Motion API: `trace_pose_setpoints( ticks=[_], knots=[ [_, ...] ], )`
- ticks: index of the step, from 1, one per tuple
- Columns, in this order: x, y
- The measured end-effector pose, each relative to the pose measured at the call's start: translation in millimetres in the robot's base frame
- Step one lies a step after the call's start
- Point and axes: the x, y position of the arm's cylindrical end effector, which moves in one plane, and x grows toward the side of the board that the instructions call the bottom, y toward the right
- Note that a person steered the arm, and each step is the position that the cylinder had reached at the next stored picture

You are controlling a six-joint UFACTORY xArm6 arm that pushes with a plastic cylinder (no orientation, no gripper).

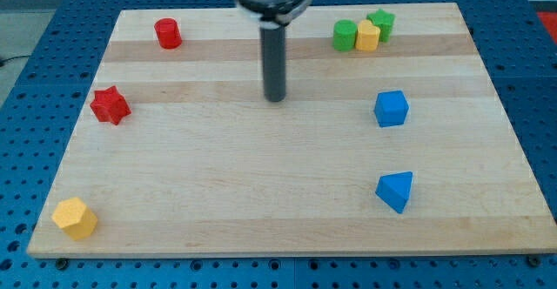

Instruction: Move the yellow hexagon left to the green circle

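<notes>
Yellow hexagon block (75,218) way down at the near left corner of the wooden board (261,202). Red star block (110,105) farther up. My tip (276,99) mid-board, touching nothing, holding nothing, no pincer. Green circle block (345,35) far right, against a small yellow block (367,36).
</notes>
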Motion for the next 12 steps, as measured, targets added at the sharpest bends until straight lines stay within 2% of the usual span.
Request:
trace_pose_setpoints(
  ticks=[3, 4, 6, 7, 9, 11, 12],
  knots=[
    [185.7, -133.8],
    [207.7, -152.1],
    [207.5, -180.8],
    [203.7, -265.8],
    [195.1, -236.2],
    [161.9, -231.0],
    [136.6, -187.8]
  ],
)
